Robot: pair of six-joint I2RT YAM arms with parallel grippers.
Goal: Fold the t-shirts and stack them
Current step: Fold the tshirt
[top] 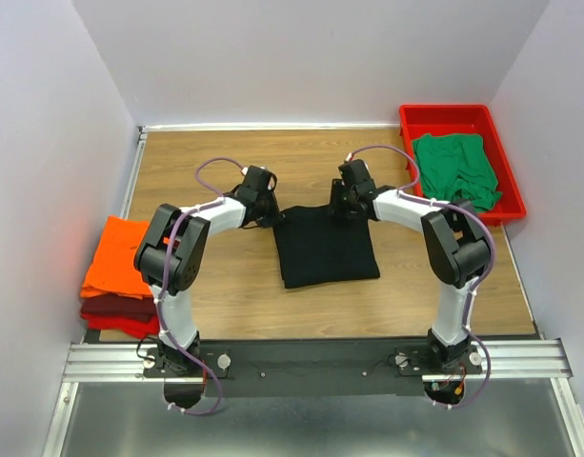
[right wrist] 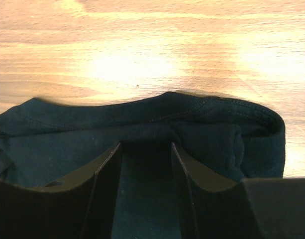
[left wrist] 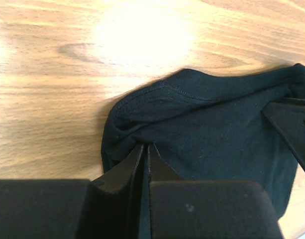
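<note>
Pinching the far left corner of the black t-shirt [top: 325,246], the left gripper [left wrist: 145,147] has its fingers pressed together with a pucker of cloth caught between them; the right gripper [right wrist: 145,147] sits at the far right corner with its fingers partly closed, straddling the hemmed edge; the two are set at matching corners, I judge, so that the far edge can be lifted evenly and carried toward the near edge for another fold; the shirt lies on the wooden table [top: 177,171] midway between the arms, in a rough rectangle, which suggests the folding is partly done; the orange t-shirt [top: 118,252] rests folded on the dark red t-shirt [top: 115,307] at the left edge, probably the stack the black one is meant for; the green t-shirt [top: 455,169] lies crumpled in the red tray [top: 451,112] at the far right, not yet folded.
</note>
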